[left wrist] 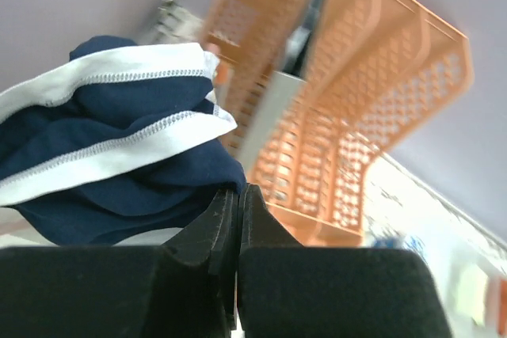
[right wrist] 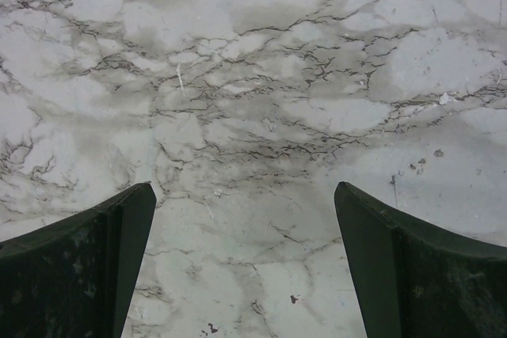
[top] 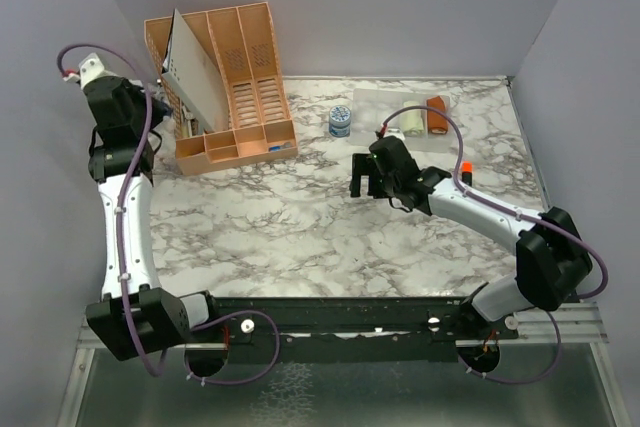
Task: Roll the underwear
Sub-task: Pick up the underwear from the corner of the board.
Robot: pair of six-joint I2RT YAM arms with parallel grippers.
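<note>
In the left wrist view my left gripper (left wrist: pixel 238 189) is shut on an edge of the navy blue underwear (left wrist: pixel 103 140), which has white banding and bunches up to the left of the fingertips. In the top view the left gripper (top: pixel 157 85) is raised at the far left, beside the orange organizer (top: pixel 240 67); the navy cloth is hidden there. My right gripper (top: pixel 363 177) is open and empty over bare marble (right wrist: pixel 253 116), right of centre. The whitish-pink underwear is not in view.
The orange slotted organizer (left wrist: pixel 372 100) holds a leaning white board (top: pixel 195 67). A small blue-and-white object (top: pixel 340 122) stands behind the table's middle. A cream bundle (top: pixel 412 125) and a rust-orange bundle (top: pixel 436 115) lie at the back right. Grey walls enclose the table.
</note>
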